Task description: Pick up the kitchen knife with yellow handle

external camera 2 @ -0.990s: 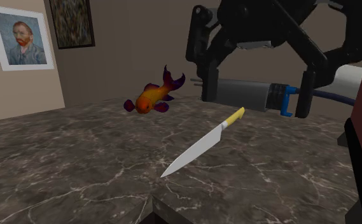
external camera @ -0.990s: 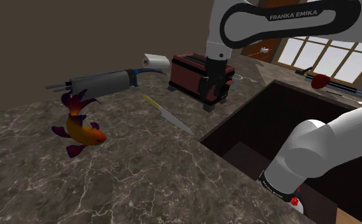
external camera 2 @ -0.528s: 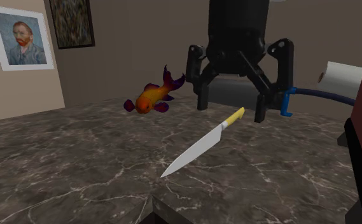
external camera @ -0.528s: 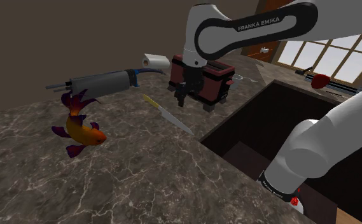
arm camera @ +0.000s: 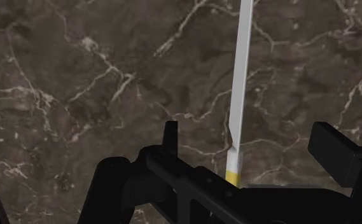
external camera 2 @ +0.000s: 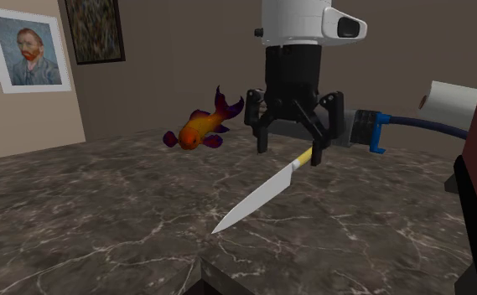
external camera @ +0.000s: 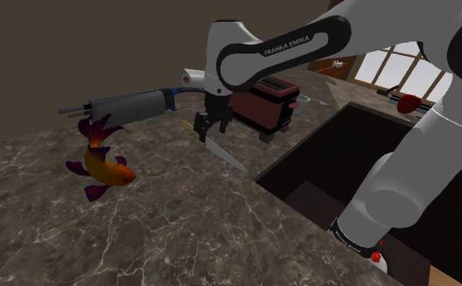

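- A dark marble counter (external camera 2: 77, 218) is being shown, its edge nearest in the second exterior view.
- A kitchen knife (external camera 2: 257, 197) is lying flat on that counter, with its blade tip pointing toward the near edge and its long axis running away toward the far side.
- The knife's yellow handle (arm camera: 234, 170) is being framed between the gripper's two fingers (arm camera: 335, 149), nearer one finger than the other, and neither is touching it.
- The black gripper (external camera 2: 288, 151) is being held over the handle end, jaws apart and clasping nothing. The handle is lying crosswise to their closing line, so a short, straight descent is likely being called for.
- Farther back, an orange fish figure (external camera 2: 201, 126) is being shown, with a framed portrait (external camera 2: 28, 46) on the wall behind.
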You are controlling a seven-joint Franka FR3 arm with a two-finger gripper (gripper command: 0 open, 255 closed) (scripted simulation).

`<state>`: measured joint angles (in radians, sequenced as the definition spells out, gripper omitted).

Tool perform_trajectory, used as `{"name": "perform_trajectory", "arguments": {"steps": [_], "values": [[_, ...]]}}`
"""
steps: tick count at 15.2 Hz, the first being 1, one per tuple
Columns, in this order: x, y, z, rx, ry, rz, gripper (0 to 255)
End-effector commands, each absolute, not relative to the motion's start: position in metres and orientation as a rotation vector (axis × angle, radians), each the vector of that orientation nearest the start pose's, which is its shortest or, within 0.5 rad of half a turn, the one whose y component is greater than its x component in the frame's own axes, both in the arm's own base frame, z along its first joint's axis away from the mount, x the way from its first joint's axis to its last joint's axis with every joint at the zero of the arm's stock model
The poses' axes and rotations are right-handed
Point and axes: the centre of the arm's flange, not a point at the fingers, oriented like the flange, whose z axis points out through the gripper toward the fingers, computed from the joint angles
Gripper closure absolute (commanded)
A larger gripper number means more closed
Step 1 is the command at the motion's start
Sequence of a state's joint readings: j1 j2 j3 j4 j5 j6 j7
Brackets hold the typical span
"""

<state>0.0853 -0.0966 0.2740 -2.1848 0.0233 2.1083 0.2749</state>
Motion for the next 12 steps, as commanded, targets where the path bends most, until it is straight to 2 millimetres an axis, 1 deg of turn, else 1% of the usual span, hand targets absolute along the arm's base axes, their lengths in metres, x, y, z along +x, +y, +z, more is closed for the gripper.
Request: {"name": "perform_trajectory", "arguments": {"steps": [1,5,6,8,9,12], "values": [[0.486,0.187,0.420,-3.139,-0.113,-0.033,0],[0.486,0.187,0.399,-3.139,-0.113,-0.033,0],[0.486,0.187,0.391,-3.139,-0.113,-0.033,0],[0.486,0.187,0.391,-3.139,-0.113,-0.033,0],[0.486,0.187,0.391,-3.139,-0.113,-0.033,255],[0.486,0.187,0.391,-3.139,-0.113,-0.033,255]]}}
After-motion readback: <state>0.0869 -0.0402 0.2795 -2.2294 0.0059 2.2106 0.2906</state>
